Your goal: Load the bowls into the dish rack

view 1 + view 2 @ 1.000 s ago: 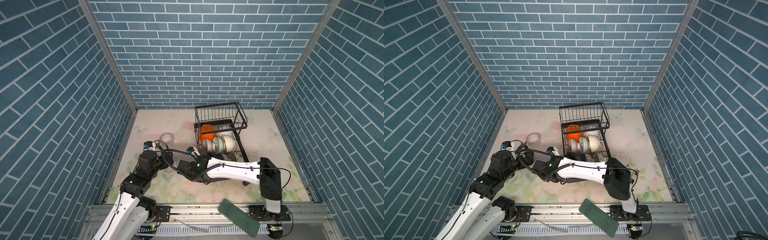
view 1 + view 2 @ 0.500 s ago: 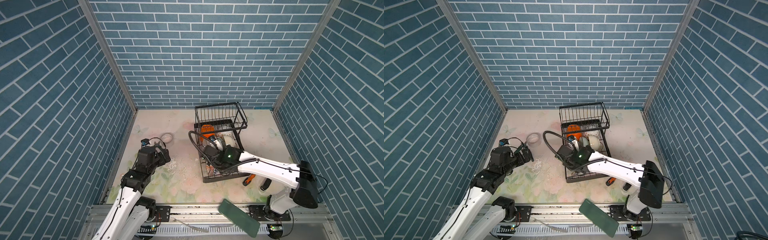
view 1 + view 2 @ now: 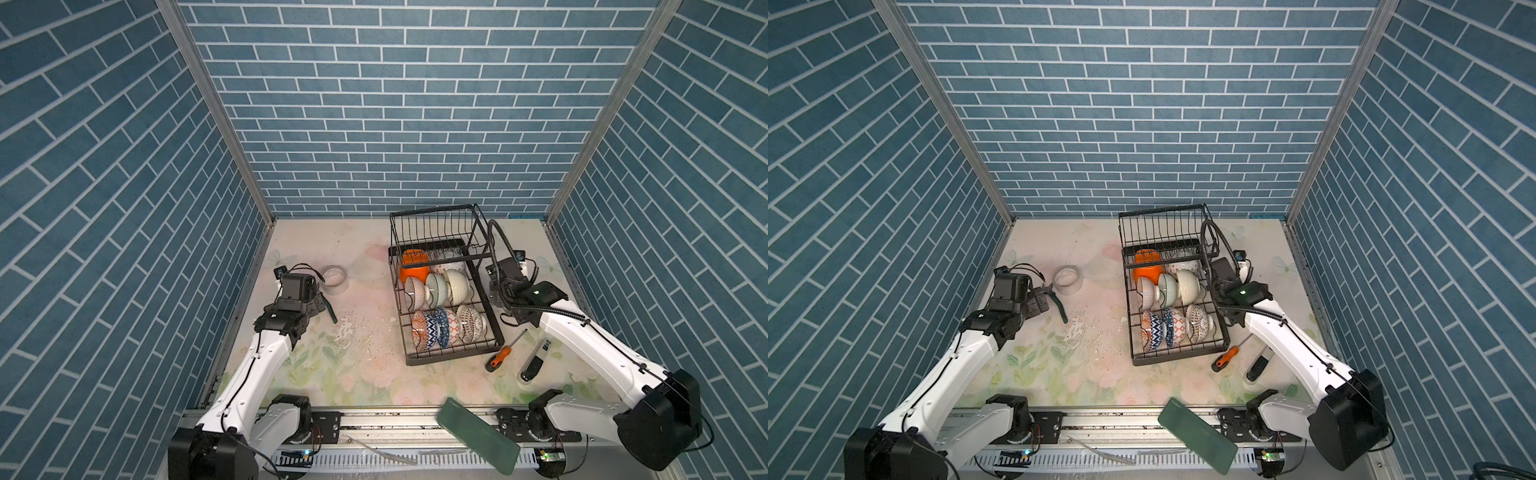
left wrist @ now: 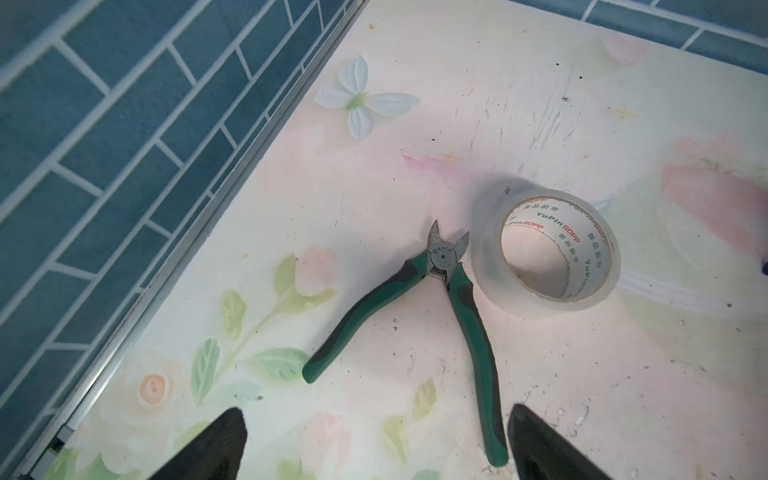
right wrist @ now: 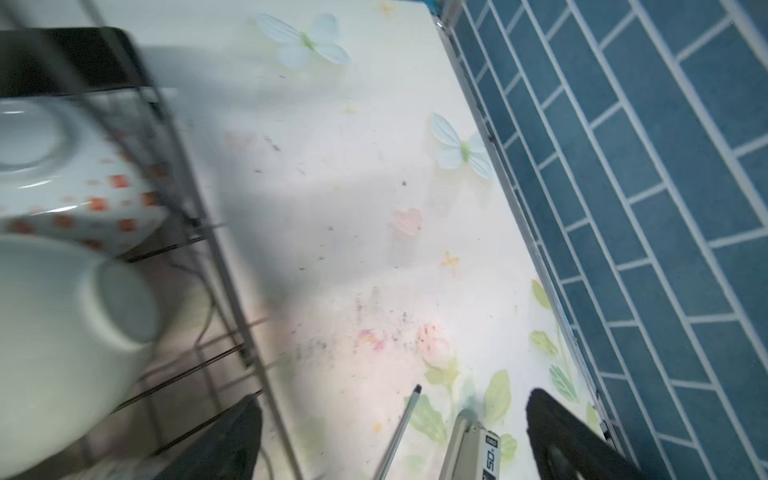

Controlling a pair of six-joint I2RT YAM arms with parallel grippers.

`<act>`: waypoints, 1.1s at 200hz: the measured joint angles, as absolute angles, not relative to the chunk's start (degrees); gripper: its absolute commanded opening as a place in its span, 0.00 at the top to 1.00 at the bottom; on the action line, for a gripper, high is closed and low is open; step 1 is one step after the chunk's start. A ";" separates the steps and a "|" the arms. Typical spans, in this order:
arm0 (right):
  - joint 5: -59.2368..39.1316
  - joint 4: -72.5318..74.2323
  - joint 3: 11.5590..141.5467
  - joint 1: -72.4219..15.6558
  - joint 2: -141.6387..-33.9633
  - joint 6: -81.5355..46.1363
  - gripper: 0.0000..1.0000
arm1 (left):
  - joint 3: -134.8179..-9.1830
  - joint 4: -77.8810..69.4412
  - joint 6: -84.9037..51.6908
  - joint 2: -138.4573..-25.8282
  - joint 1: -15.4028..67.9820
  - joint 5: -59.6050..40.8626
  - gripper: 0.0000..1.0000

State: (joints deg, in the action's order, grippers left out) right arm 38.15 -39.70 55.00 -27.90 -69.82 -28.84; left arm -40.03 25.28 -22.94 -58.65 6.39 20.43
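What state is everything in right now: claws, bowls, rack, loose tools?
Left claw: open, holding nothing.
Right claw: open, holding nothing.
Dish rack: upright; upper basket looks empty.
Bowls: all those in view sit in the lower tier, most on edge in two rows.
Side cutters: lying flat, blades apart.
Tape roll: lying flat.
Screwdriver: lying flat beside the rack.

right gripper (image 5: pixel 392 415), jaws spread, beside the dish rack (image 5: pixel 226 270); cream bowl (image 5: pixel 50 332) and orange-checked bowl (image 5: pixel 87 195) sit inside.
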 measured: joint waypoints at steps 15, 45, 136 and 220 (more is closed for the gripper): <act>37.67 -34.87 52.27 -23.64 -70.22 -26.41 0.01 | -38.59 21.10 -20.14 -59.90 6.35 20.97 0.00; 36.07 -24.91 49.67 -17.32 -73.60 -21.45 0.01 | -34.94 12.10 -14.26 -63.09 6.33 20.45 0.00; 23.53 13.63 34.74 -3.01 -81.34 -10.17 0.01 | -21.54 -18.48 -4.43 -66.92 5.13 15.68 0.00; 9.65 43.72 22.79 -0.54 -86.56 -3.95 0.01 | -19.62 -43.05 0.62 -79.00 3.79 13.43 0.00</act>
State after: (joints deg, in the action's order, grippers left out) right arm 9.65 43.72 22.79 -0.54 -86.56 -3.95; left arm -19.62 -43.05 0.62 -79.00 3.79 13.43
